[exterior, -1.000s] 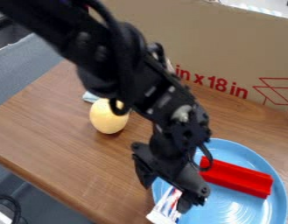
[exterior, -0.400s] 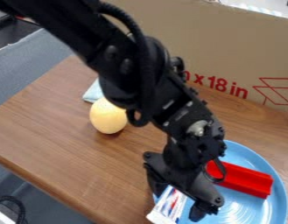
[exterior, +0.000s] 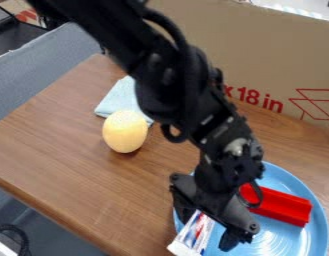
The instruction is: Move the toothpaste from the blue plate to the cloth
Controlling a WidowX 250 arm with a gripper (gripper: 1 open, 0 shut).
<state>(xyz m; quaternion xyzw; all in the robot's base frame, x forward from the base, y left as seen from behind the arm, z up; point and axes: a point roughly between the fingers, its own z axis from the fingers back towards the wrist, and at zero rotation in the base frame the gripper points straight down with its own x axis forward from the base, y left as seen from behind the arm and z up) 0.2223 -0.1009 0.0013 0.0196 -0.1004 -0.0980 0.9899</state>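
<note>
Wooden table (exterior: 47, 150), cardboard box (exterior: 280, 60) behind: blue plate (exterior: 294, 240) at five o'clock holds the toothpaste (exterior: 191, 236) on its left rim and a red block (exterior: 279, 206). Black gripper (exterior: 215, 222) spread wide over the toothpaste, holding nothing. Cloth (exterior: 119, 96) at ten o'clock, yellow ball (exterior: 125, 131) just beside it.

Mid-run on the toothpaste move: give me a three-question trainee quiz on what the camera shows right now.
1. True or false: the toothpaste already lies on the cloth.
2. Which object sits on the blue plate beside the toothpaste? A) yellow ball B) red block C) cardboard box
3. Fill in: the end effector is right over the toothpaste with its jaws ____.

Key
1. False; it is still at the plate's near-left edge, and the cloth lies far off behind the yellow ball.
2. B, the red block.
3. open
</note>
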